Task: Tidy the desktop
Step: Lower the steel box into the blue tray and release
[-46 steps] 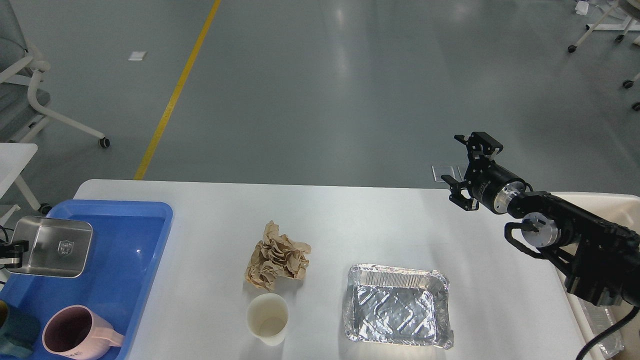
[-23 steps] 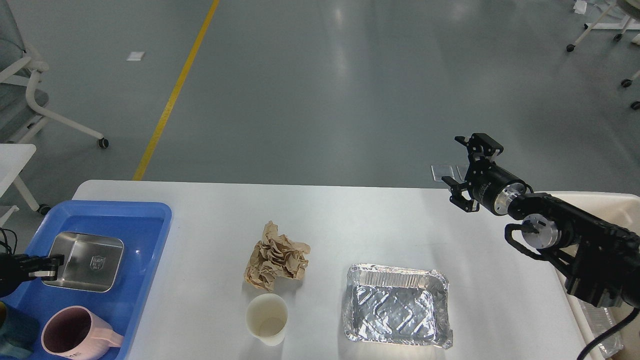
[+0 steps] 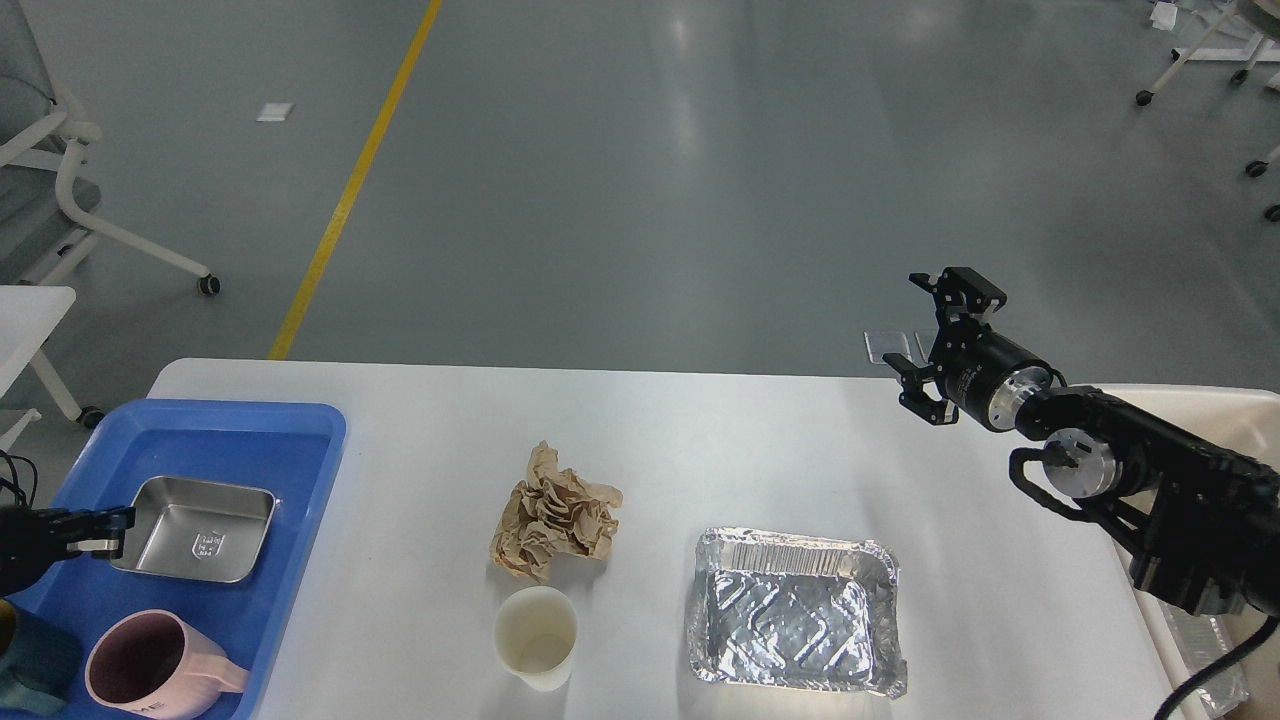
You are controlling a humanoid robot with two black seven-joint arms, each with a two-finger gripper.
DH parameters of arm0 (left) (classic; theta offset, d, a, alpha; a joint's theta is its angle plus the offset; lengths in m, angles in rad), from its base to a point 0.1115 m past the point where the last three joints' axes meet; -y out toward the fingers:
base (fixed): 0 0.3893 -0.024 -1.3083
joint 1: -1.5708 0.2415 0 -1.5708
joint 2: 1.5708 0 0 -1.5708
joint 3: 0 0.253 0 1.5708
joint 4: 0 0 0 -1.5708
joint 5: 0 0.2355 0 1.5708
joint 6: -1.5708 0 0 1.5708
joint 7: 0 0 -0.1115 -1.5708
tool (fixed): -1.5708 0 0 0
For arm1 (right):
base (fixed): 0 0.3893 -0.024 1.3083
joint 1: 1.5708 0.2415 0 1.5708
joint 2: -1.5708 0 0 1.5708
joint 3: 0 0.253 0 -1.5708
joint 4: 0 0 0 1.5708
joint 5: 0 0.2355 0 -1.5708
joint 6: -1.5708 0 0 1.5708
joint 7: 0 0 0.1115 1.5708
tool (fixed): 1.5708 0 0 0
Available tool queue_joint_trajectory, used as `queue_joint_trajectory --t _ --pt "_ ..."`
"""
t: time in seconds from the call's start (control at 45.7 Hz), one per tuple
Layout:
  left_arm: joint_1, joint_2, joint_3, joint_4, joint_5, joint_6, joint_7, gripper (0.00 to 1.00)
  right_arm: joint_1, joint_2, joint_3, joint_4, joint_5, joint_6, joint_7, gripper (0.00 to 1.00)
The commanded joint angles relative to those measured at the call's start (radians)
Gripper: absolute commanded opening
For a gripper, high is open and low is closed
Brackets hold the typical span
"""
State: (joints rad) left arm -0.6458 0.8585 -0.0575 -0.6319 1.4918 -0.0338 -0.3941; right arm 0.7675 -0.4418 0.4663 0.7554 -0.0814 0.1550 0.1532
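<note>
The white desktop point(image 3: 700, 440) holds a crumpled brown paper point(image 3: 555, 515), an empty paper cup point(image 3: 535, 635) and an empty foil tray point(image 3: 795, 625). At its left end, a blue plastic tray point(image 3: 240, 425) holds a steel tray point(image 3: 195, 515) and a pink mug point(image 3: 135, 670). My left gripper point(image 3: 100, 532) is at the steel tray's left rim, shut on it; the steel tray rests in the blue tray. My right gripper point(image 3: 935, 338) is open and empty, held above the desktop's far right edge.
A cream bin point(image 3: 1200, 400) stands past the desktop's right end, partly behind my right arm. A teal item point(image 3: 30, 675) lies at the blue tray's near left corner. White chair legs point(image 3: 120, 240) stand on the floor at far left.
My left gripper has brought the steel tray down from the air into the blue tray and slid it rightward. The right arm has hardly moved.
</note>
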Motion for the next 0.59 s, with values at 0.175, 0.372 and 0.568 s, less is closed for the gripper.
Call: queue_joint_trajectory --t 0.175,0.372,0.568 --pt "0.000 0.005 -0.002 0.000 -0.054 -0.008 0.000 0.36 0.001 0.000 0.000 0.001 0.000 0.000 0.000 1.00" --pt "-0.011 0.017 -0.021 -0.002 -0.065 -0.012 -0.011 0.85 0.001 0.000 0.000 -0.001 0.000 0.000 0.000 1.00" --pt "-0.018 0.019 -0.041 -0.014 -0.228 -0.015 -0.014 0.90 0.001 0.000 -0.001 0.001 0.000 0.000 -0.001 1.00"
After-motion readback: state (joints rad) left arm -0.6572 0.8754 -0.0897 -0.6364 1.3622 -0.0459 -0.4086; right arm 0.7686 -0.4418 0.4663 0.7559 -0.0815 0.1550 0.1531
